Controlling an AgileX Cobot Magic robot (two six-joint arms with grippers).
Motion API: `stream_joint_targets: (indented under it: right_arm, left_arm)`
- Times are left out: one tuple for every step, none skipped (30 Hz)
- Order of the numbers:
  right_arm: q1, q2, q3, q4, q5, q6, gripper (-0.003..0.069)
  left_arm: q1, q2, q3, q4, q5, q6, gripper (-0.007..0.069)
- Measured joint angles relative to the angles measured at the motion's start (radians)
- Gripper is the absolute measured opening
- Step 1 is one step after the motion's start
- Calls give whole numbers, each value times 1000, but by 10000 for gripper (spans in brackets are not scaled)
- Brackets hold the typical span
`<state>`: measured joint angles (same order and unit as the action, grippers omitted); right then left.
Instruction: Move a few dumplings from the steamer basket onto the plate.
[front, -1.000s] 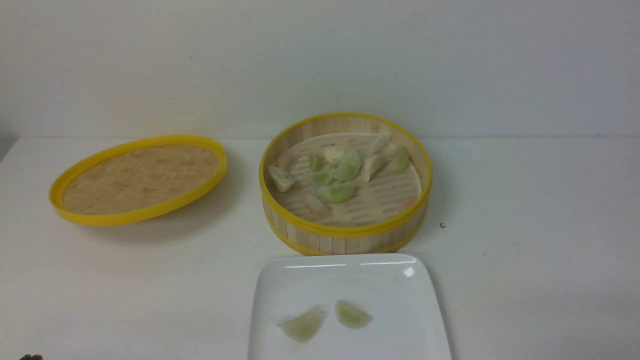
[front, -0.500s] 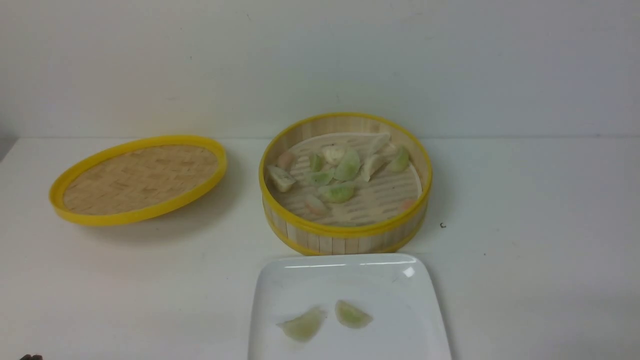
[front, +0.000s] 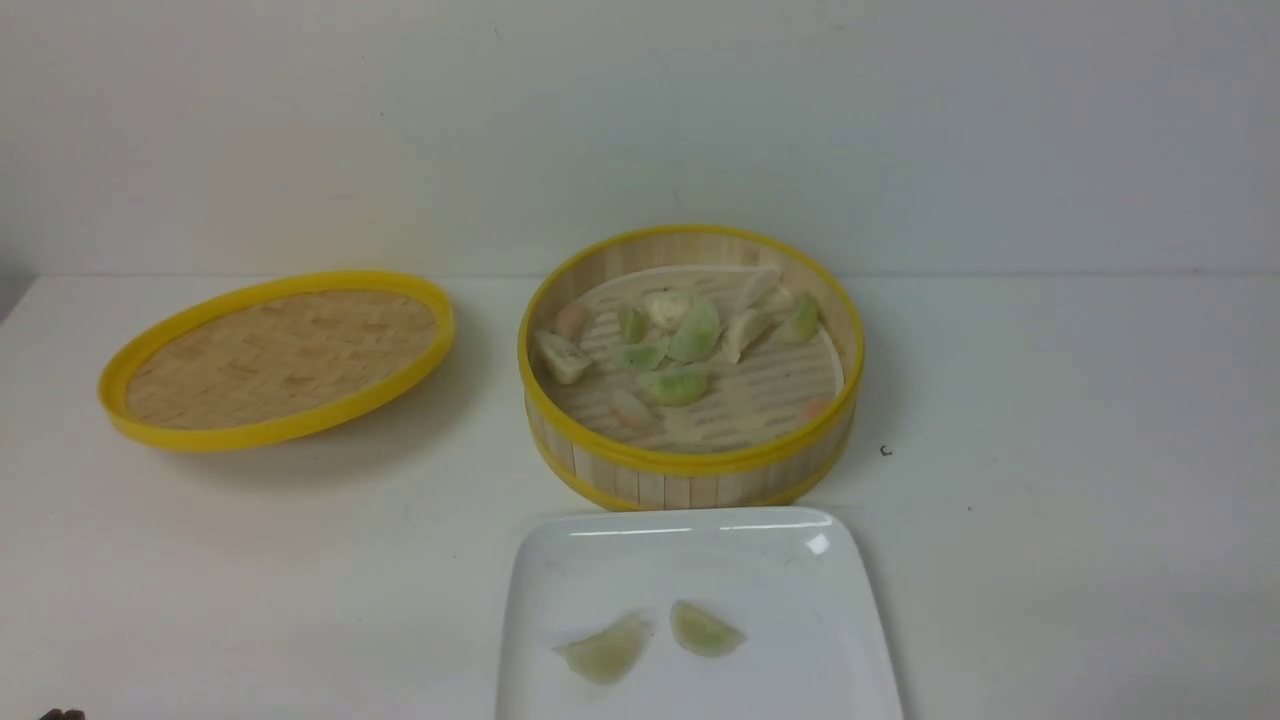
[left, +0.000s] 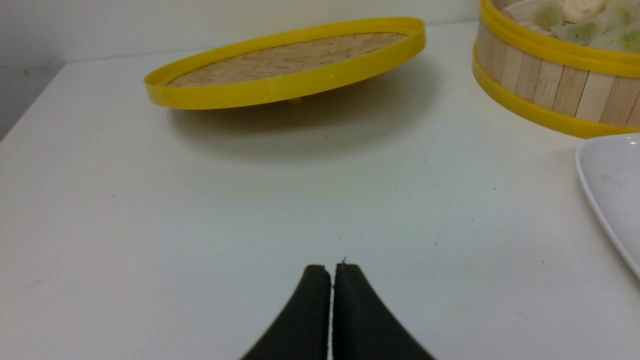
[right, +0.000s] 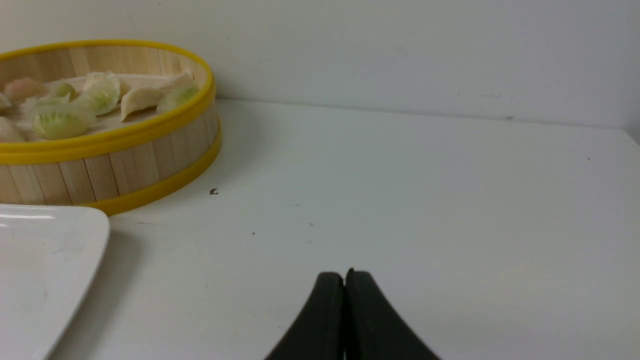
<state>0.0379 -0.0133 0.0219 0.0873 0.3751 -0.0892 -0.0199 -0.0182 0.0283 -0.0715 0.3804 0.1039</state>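
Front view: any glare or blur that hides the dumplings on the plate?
Front view: bright glare streaks sit on the plate far rim only; the two dumplings on the plate look soft but readable. Left wrist view: the lid casts a broad soft shadow. Right wrist view: evenly lit, dumplings in the steamer basket slightly soft.

The steamer basket (front: 690, 470) stands on the desk (front: 1050, 450) near the back wall, about centre. Most dumplings (front: 676, 345) lie inside it, clustered toward its rear and left. The plate (front: 700, 550) lies directly in front of the basket, just beside it, at the near edge. Two dumplings (front: 650, 640) rest side by side on the plate. The lid (front: 275, 355) sits tilted to the left of the basket, apart from it.
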Motion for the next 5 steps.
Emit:
stream_joint_targets:
  right_arm:
    - [0, 0, 0, 0, 0, 0, -15]
    - [0, 0, 0, 0, 0, 0, -15]
    - [0, 0, 0, 0, 0, 0, -15]
    - [0, 0, 0, 0, 0, 0, -15]
    - [0, 0, 0, 0, 0, 0, -15]
  left_arm:
    - [0, 0, 0, 0, 0, 0, -6]
    - [0, 0, 0, 0, 0, 0, -6]
    - [0, 0, 0, 0, 0, 0, -6]
    - [0, 0, 0, 0, 0, 0, -6]
    - [0, 0, 0, 0, 0, 0, -6]
